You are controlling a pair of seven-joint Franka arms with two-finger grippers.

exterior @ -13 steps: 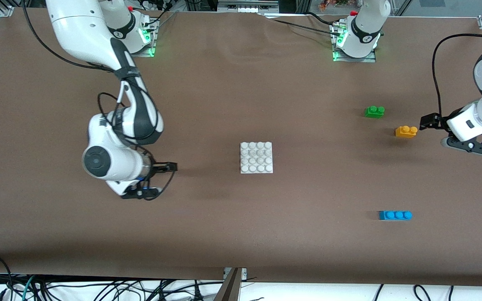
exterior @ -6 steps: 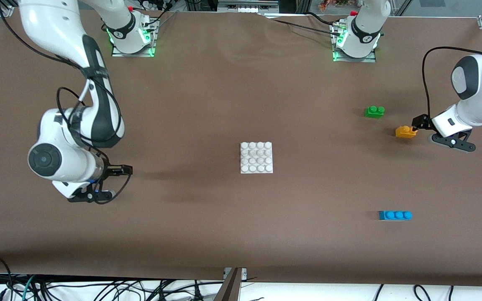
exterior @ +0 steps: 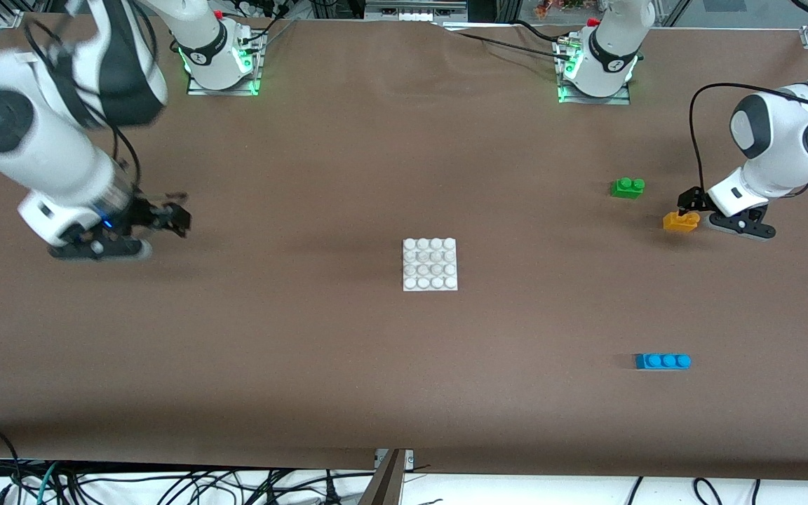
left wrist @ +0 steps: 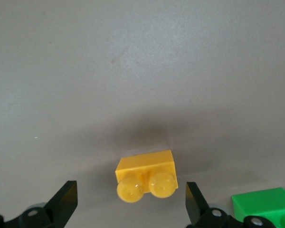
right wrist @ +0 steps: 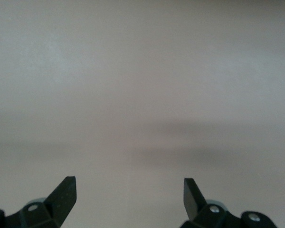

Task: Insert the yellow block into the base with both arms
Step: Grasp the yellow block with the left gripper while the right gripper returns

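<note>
Since the left gripper (left wrist: 128, 202) hangs spread over the yellow block (left wrist: 146, 175), center both fingers round its 2 studs before clamping, w/ the right gripper (exterior: 169, 216) also spread, rising over bare table.

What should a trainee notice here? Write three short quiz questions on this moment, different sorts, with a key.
1. True or false: the left pincer has shut on the yellow block.
2. Which brick lies nearest the front camera? A green brick B blue brick C yellow block
3. Fill in: the base carries ___ bricks.

Key: 1 false, it is open with the block between its fingers. 2 B. 3 no. The right pincer is open over bare table.
</note>
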